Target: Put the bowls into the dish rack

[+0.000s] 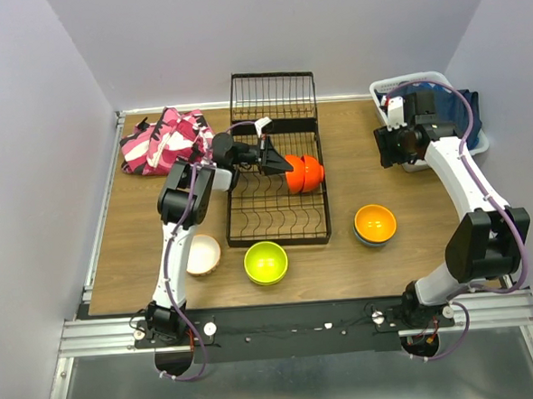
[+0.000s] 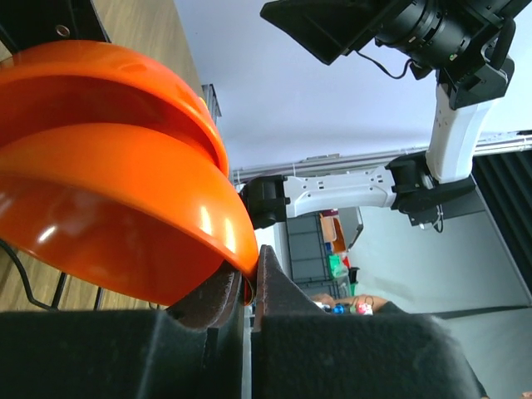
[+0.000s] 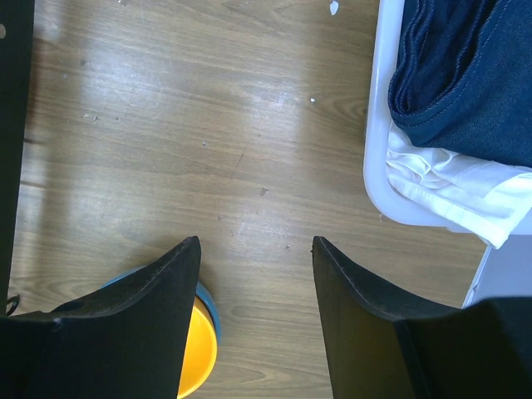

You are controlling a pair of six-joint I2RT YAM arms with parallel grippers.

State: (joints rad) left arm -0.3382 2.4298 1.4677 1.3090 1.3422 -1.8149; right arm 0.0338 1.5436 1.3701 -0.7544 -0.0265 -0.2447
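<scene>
Red-orange bowl [image 2: 125, 216] rim pinched in left gripper [image 2: 248, 278] over dish rack [image 1: 277, 224]; right gripper [image 3: 256, 247] spread.

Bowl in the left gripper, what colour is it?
The bowl is red-orange, clearest in the left wrist view, its rim pinched by the left gripper.
</scene>
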